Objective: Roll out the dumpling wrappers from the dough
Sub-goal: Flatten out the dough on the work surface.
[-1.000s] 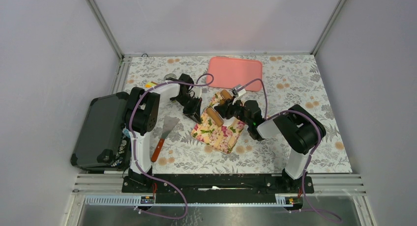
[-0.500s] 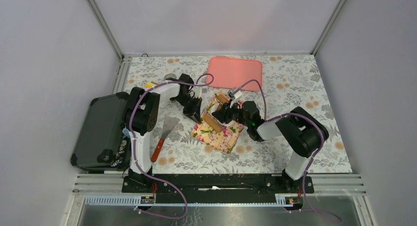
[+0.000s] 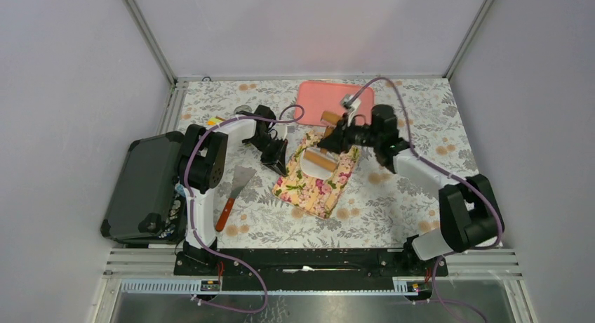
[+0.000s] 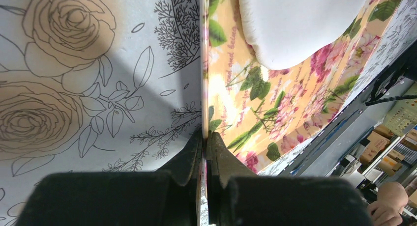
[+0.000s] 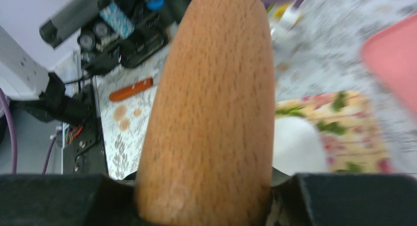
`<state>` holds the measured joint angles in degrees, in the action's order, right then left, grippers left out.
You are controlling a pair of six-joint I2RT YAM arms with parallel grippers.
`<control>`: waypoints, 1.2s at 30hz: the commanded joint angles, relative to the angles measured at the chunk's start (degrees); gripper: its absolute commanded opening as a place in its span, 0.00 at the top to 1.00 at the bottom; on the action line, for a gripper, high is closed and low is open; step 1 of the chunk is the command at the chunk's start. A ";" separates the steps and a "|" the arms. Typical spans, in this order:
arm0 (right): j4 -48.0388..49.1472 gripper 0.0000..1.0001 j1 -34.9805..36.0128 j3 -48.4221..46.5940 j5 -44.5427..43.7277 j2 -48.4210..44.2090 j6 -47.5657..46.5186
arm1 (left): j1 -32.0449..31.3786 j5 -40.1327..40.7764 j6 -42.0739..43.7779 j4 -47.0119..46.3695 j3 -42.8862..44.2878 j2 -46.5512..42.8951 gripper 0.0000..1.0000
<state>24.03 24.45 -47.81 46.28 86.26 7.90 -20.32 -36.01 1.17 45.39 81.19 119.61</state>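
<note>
The dough lies flattened on the floral mat on the counter. My right fingers grasp the rolling pin above it. My left fingers are clenched on the mat's edge.

Left arm folds at centre-left, its tool pinched shut on the mat's edge. Right arm stretches toward upper centre, its tool clamping the rolling pin.

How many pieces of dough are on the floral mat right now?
1: the flattened dough lies near the middle of the floral mat, partly behind the rolling pin, which may hide more.
</note>
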 commanded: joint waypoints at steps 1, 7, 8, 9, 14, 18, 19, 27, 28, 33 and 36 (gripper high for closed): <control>-2.91 1.00 -7.70 -6.53 8.89 -5.90 0.26 | 1.40 7.59 2.15 -5.28 -1.81 0.37 1.00; 4.79 1.00 -12.14 -1.58 -4.37 -11.44 -0.59 | 1.42 7.26 2.20 -5.22 -1.56 0.49 1.00; 8.68 1.00 -12.21 1.43 -8.48 -13.04 -0.33 | 1.49 7.05 2.36 -5.26 -1.64 0.39 1.00; 13.08 1.00 -12.31 4.77 -12.28 -14.74 0.43 | 1.55 6.90 2.43 -5.30 -1.79 0.29 1.00; 39.49 1.00 -13.37 18.11 -15.13 -12.86 4.13 | 1.92 6.28 2.44 -4.93 -1.29 0.67 1.00; 35.32 1.00 -13.38 15.70 -10.69 -8.68 6.10 | 1.95 6.41 2.26 -4.68 -0.87 1.06 1.00; 35.41 1.00 -13.36 15.35 -10.17 -7.98 7.34 | 1.95 6.46 2.24 -4.67 -0.89 1.06 1.00; 31.52 1.00 -12.21 8.43 -7.42 -0.55 10.15 | 2.08 5.22 3.50 -3.53 -0.26 1.56 1.00; 32.34 1.00 -11.44 8.07 -6.69 0.80 8.66 | 2.04 5.05 3.68 -3.31 -0.15 1.71 1.00; 43.42 1.00 -9.77 8.14 -4.58 11.05 8.49 | 1.95 4.37 4.50 -1.60 1.22 2.93 1.00; 46.07 1.00 -7.54 7.77 -5.53 16.22 7.70 | 1.90 4.40 4.54 -1.37 1.34 3.08 1.00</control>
<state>59.86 14.37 -38.52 39.24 97.80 16.51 -19.33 -36.32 2.17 46.13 82.04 120.09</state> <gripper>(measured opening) 0.349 0.041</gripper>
